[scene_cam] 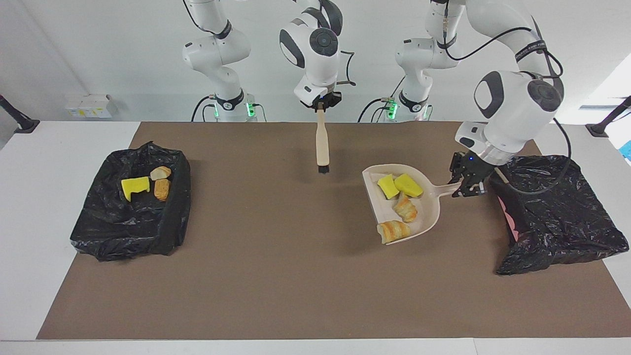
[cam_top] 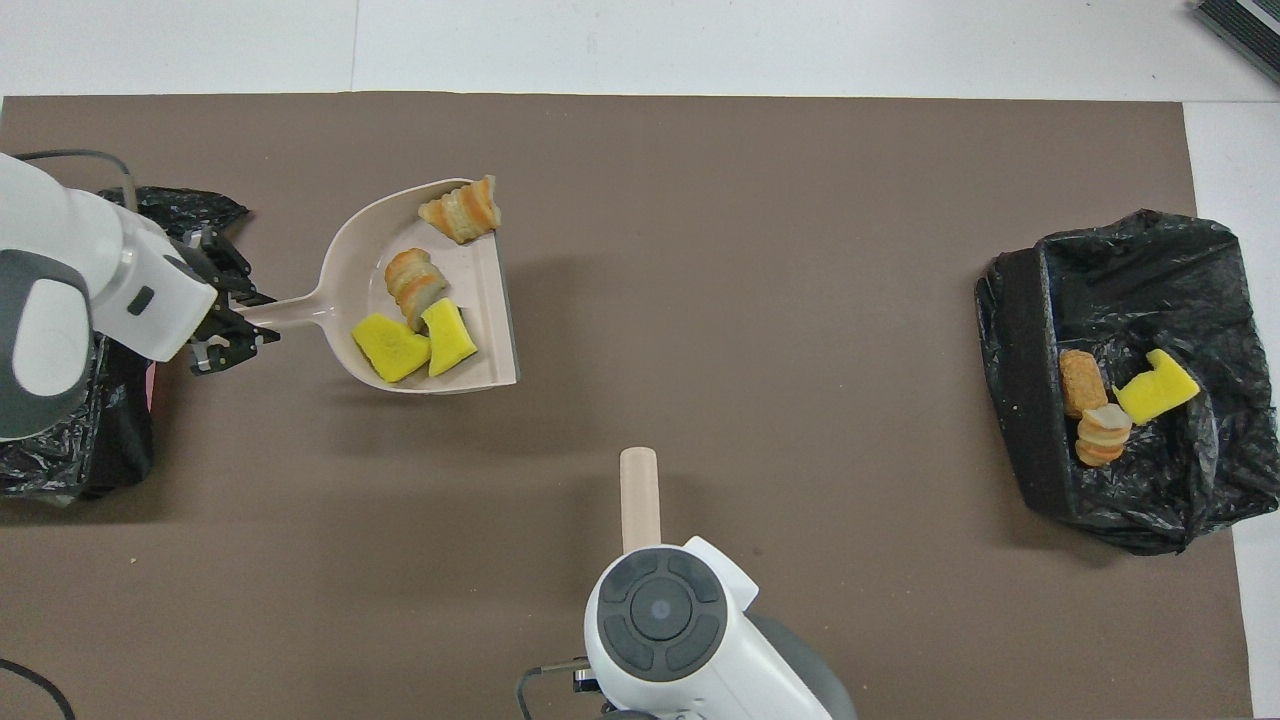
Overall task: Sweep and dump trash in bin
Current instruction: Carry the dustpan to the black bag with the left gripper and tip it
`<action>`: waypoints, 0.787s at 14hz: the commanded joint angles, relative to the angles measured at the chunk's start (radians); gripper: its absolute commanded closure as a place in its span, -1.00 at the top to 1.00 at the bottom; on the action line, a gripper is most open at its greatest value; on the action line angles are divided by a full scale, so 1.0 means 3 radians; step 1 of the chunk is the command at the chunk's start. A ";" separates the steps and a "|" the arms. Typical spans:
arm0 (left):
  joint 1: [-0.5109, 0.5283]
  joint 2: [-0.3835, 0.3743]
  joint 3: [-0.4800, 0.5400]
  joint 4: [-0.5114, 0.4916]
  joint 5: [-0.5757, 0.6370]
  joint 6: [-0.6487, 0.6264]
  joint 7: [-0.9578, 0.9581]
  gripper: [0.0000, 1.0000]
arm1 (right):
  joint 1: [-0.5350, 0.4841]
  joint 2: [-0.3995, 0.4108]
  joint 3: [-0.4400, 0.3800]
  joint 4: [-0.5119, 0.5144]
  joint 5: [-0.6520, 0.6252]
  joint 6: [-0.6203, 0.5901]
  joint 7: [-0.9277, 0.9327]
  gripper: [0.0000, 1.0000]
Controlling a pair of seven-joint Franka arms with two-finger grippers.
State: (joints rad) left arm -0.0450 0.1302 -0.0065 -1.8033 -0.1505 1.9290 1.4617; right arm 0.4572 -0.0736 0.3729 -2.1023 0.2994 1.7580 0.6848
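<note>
Facing view. The left gripper (scene_cam: 468,185) is clamping the handle of the beige dustpan (scene_cam: 429,217), holding it raised over the brown mat (scene_cam: 276,276), just beside the black-bagged bin (scene_cam: 557,217) at the left arm's end of the table. Four pieces of trash are lying in the pan: two yellow spongy chunks (scene_cam: 400,185) sitting side by side toward the handle end, one striped bread-like lump (scene_cam: 406,209) at the middle, and a second striped lump (scene_cam: 394,230) resting at the pan's open lip (partly overhanging it). The right gripper (scene_cam: 323,102) is closed on the top of the beige brush (scene_cam: 323,145), which is held out at a slant with its dark bristles pointing down over the mat. Three more scraps (scene_cam: 148,185) are lying inside the other black-bagged bin (scene_cam: 113,231) at the right arm's end of the table: one yellow chunk and two bread-like lumps.

Overhead view. The left gripper (cam_top: 225,320) is gripping the dustpan (cam_top: 350,250) by its handle at the edge of the nearby bin (cam_top: 60,460). The yellow chunks (cam_top: 412,342) and both striped lumps (cam_top: 415,282) (cam_top: 460,210) are sitting in the pan. The brush (cam_top: 640,495) is showing just above the right arm's wrist (the gripper itself is hidden beneath it). The three binned scraps (cam_top: 1110,405) are resting together in the other bin (cam_top: 1020,300).
</note>
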 commanded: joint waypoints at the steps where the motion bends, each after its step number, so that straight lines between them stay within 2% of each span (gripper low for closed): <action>1: 0.0368 -0.0010 -0.0024 0.0171 -0.0168 -0.0252 0.0464 -1.00 | 0.0051 -0.0092 0.0000 -0.0354 0.0167 0.0250 0.0003 -1.00; 3: 0.0629 -0.0010 -0.0029 0.0238 -0.0173 -0.0375 0.0664 -1.00 | 0.0203 -0.0092 -0.0005 -0.0503 0.0173 0.0367 0.0054 -1.00; 6: 0.0824 -0.0010 0.0016 0.0431 -0.0112 -0.0534 0.0808 -1.00 | 0.0351 -0.0016 -0.0005 -0.0631 0.0204 0.0638 0.0314 -1.00; 11: 0.1346 0.0082 0.0032 0.0703 0.0204 -0.0672 0.1237 -1.00 | 0.0526 0.0015 -0.0005 -0.0795 0.0204 0.0971 0.0289 -1.00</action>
State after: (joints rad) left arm 0.3200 0.1318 0.0110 -1.6532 -0.1263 1.7650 1.7852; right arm 0.6074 -0.0591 0.3722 -2.3194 0.3345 2.0180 0.7662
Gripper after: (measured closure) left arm 0.678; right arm 0.736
